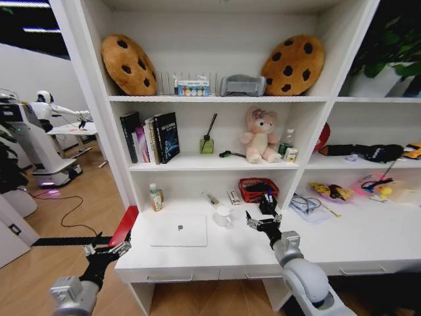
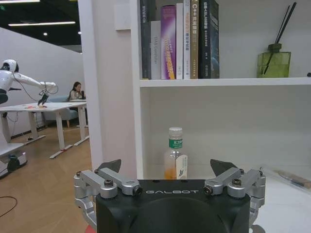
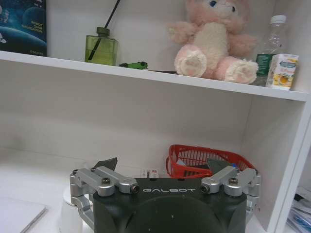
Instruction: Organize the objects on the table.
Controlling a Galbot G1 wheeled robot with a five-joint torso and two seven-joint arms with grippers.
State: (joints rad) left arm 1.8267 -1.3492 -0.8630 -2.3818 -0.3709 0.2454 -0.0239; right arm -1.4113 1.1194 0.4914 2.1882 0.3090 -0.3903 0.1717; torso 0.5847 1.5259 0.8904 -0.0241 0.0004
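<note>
Silver laptop (image 1: 179, 230) on table (image 1: 217, 253), between both open grippers

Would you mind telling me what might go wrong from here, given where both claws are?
The right claw, open, hangs over the desk close to the white cup; a careless advance could tip it. The left claw, open, sits off the desk's left edge beside the laptop; swinging inward, it might clip that edge or shove the laptop.
</note>
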